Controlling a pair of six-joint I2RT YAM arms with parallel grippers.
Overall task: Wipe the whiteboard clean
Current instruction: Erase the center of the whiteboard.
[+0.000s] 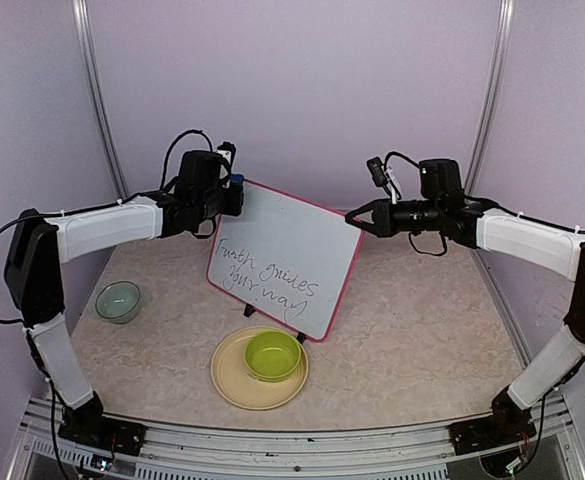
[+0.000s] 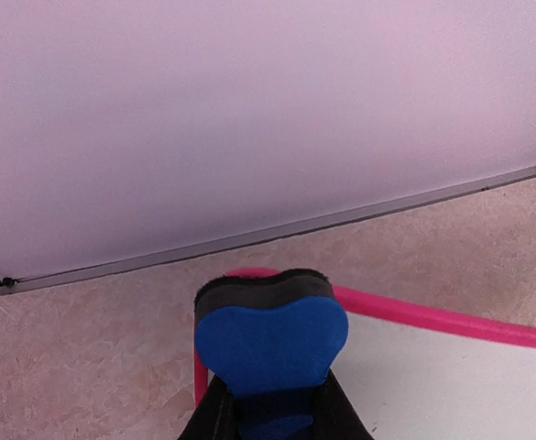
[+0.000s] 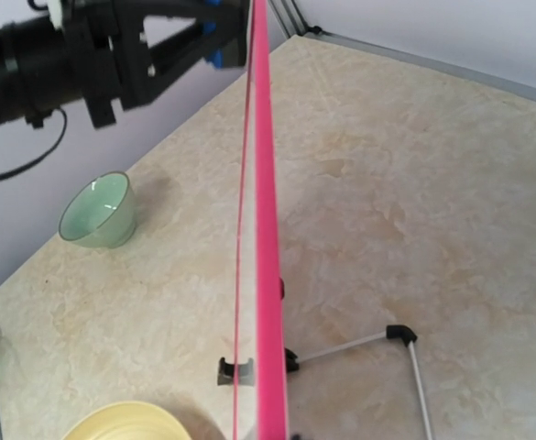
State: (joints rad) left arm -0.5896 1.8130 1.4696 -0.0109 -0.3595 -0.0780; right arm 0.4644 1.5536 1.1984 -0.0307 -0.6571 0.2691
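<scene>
The whiteboard (image 1: 287,260) stands tilted mid-table on small black feet, with a pink-red frame and dark handwriting across its face. My left gripper (image 1: 234,195) is at its upper left corner, shut on a blue eraser (image 2: 270,335) with a black felt edge, which sits over the frame's corner (image 2: 249,273). My right gripper (image 1: 357,216) is shut on the board's upper right corner. In the right wrist view the frame (image 3: 266,229) runs edge-on down the picture, my own fingers are hidden, and the left gripper (image 3: 158,46) shows at the top.
A yellow plate (image 1: 234,380) holding a green bowl (image 1: 273,354) lies just in front of the board. A pale green bowl (image 1: 118,300) stands at the left. The board's wire stand (image 3: 405,339) reaches out behind it. Purple walls enclose the table.
</scene>
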